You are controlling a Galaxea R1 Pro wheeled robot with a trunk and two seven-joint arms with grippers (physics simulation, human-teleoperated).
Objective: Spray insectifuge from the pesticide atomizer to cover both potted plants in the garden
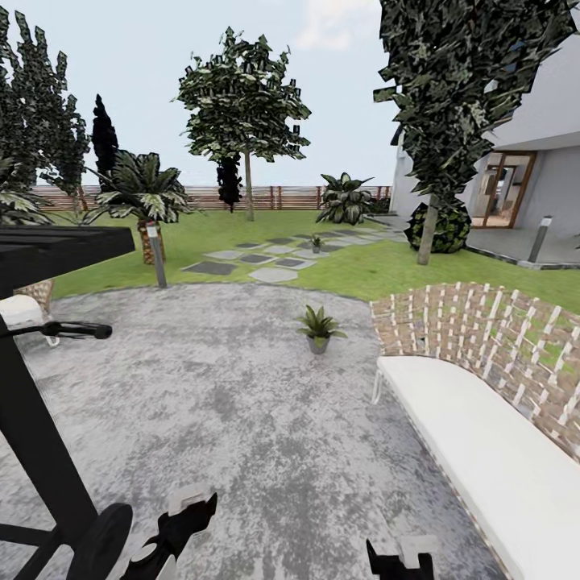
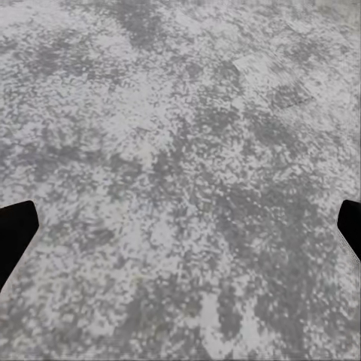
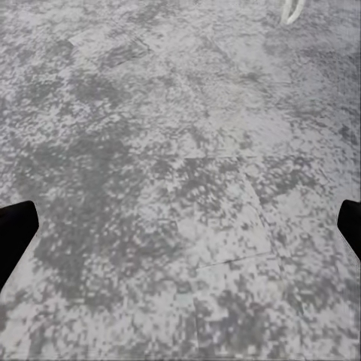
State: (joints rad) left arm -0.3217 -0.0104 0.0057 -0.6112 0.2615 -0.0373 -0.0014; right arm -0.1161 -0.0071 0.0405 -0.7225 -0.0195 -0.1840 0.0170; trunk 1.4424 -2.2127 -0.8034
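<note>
Left end effector [image 1: 187, 515] and right end effector [image 1: 400, 557] both spread open (empty), nearer potted plant [image 1: 319, 327] well ahead on grey paving [image 1: 225, 387]

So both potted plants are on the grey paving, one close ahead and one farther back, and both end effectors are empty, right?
Not quite. In the head view, only the near potted plant stands on the grey paving; the far potted plant sits among the stepping stones on the lawn. The wrist views show both end effectors open and empty.

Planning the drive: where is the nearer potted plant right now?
In the head view the nearer potted plant stands on the grey paving, just right of centre, ahead of the white bench at the right and short of the lawn.
</note>
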